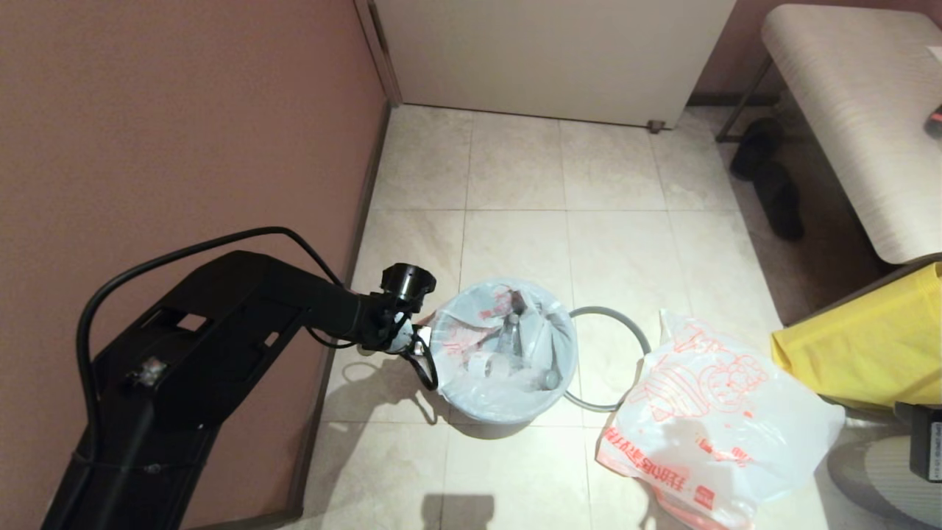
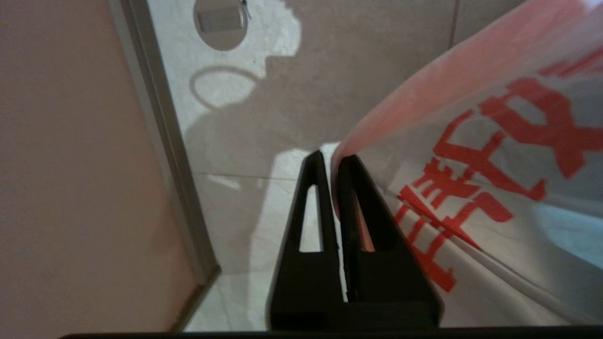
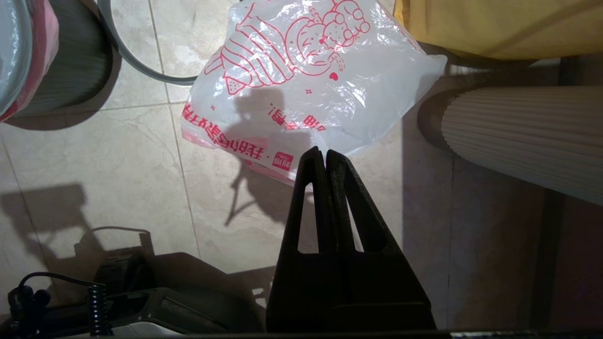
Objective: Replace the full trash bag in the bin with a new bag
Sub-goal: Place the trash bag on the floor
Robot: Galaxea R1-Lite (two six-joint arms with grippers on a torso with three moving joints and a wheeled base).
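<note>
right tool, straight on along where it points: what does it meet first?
Probably the thin white plastic bag with the orange-red cartoon on the tiled floor: the shut right tool aims at its near edge. Depth is unclear; it might reach bare tile just short of it.

A home or guest room: tiled floor, upholstered bench, dark slippers under it, pink wall
</note>
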